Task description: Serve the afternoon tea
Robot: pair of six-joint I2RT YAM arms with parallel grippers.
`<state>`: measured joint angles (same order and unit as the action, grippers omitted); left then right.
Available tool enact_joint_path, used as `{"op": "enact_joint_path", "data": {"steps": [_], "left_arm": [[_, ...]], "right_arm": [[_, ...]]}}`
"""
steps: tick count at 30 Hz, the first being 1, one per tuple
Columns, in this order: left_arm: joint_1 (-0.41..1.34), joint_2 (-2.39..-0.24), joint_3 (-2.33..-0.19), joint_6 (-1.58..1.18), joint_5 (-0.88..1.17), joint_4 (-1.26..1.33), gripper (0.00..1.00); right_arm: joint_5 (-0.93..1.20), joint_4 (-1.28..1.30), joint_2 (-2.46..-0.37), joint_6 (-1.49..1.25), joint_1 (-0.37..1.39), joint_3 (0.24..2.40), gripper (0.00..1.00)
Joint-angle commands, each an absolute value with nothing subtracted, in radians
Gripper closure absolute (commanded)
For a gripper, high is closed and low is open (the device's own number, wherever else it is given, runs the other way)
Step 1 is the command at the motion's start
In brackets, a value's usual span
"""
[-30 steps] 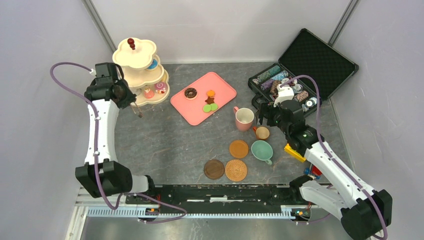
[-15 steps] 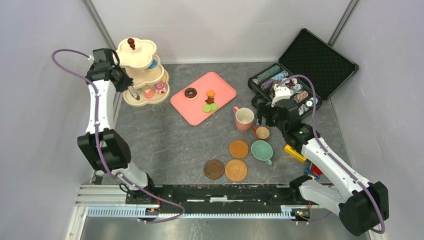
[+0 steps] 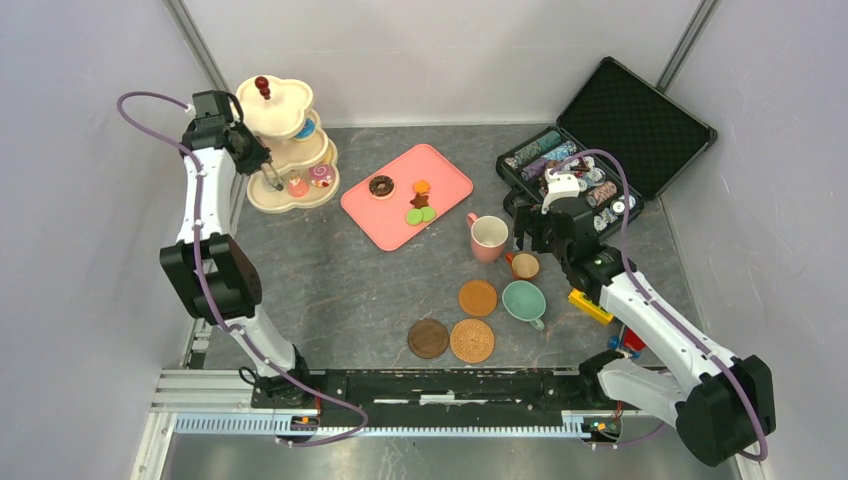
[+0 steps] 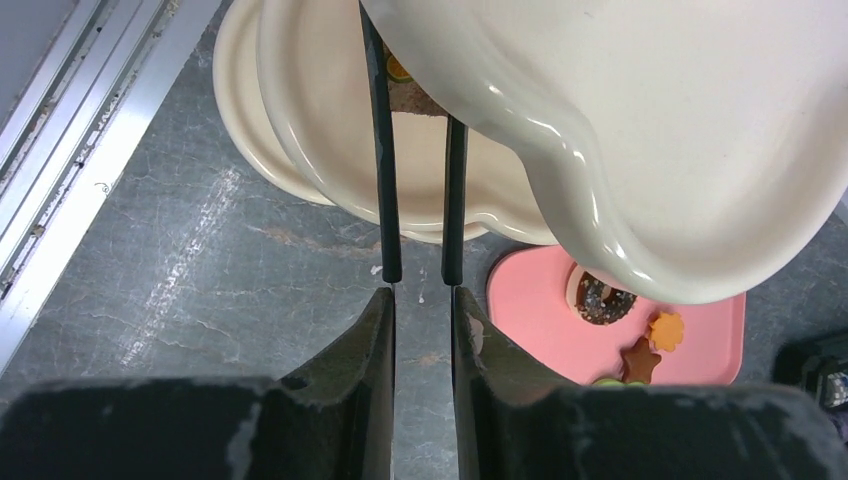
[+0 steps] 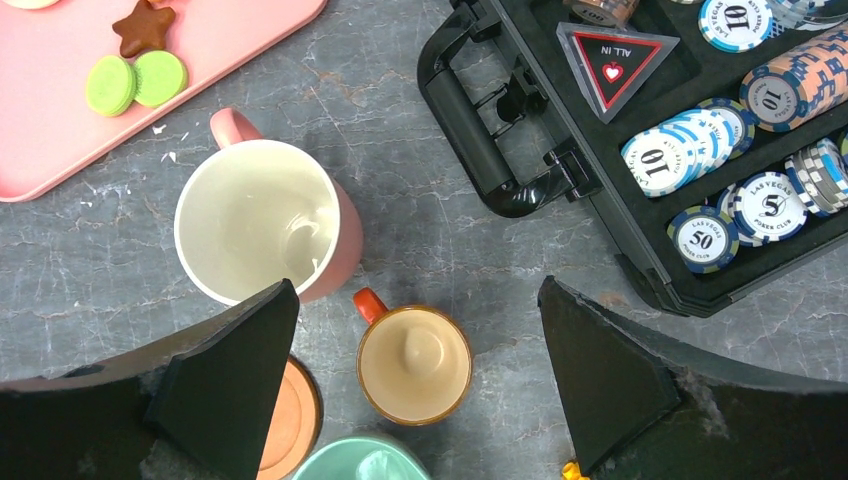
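The cream three-tier stand (image 3: 272,108) with its red knob is at the back left and fills the top of the left wrist view (image 4: 650,130). My left gripper (image 3: 266,162) reaches in between its tiers. The thin black arms of the tongs it holds stand a narrow gap apart with a small brown pastry (image 4: 415,95) between them, half hidden under the top tier. My right gripper (image 3: 530,238) is open wide just above the small brown cup (image 5: 413,365). The pink cup (image 5: 260,220) and the teal cup (image 3: 523,300) stand beside it. Three round coasters (image 3: 478,297) lie nearby.
A pink tray (image 3: 445,180) holds a donut (image 3: 381,186), green macarons (image 5: 135,80) and a star biscuit. An open black case of poker chips (image 3: 600,150) is at the back right. A yellow block (image 3: 590,305) lies under my right arm.
My left gripper has moved from in front of the stand back and slightly down to it, the tips of its tongs now between the tiers. My right gripper has barely shifted.
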<state>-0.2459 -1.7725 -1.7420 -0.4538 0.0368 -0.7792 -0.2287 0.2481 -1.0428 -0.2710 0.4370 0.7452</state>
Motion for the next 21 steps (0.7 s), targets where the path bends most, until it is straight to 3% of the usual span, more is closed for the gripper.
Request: {"op": "enact_joint_path", "data": {"steps": [1, 15, 21], "left_arm": [[-0.252, -1.782, -1.798, -0.382, 0.045, -0.716, 0.72], [-0.253, -1.865, -1.864, -0.350, 0.005, -0.759, 0.61], [-0.253, -1.865, -1.876, -0.341, -0.047, -0.760, 0.63]], "right_arm": [[-0.248, 0.216, -1.055, -0.260, 0.442, 0.772, 0.02], [-0.242, 0.221, -1.054, -0.265, 0.443, 0.779, 0.02], [-0.244, 0.226, -1.049, -0.265, 0.442, 0.784, 0.02]]}}
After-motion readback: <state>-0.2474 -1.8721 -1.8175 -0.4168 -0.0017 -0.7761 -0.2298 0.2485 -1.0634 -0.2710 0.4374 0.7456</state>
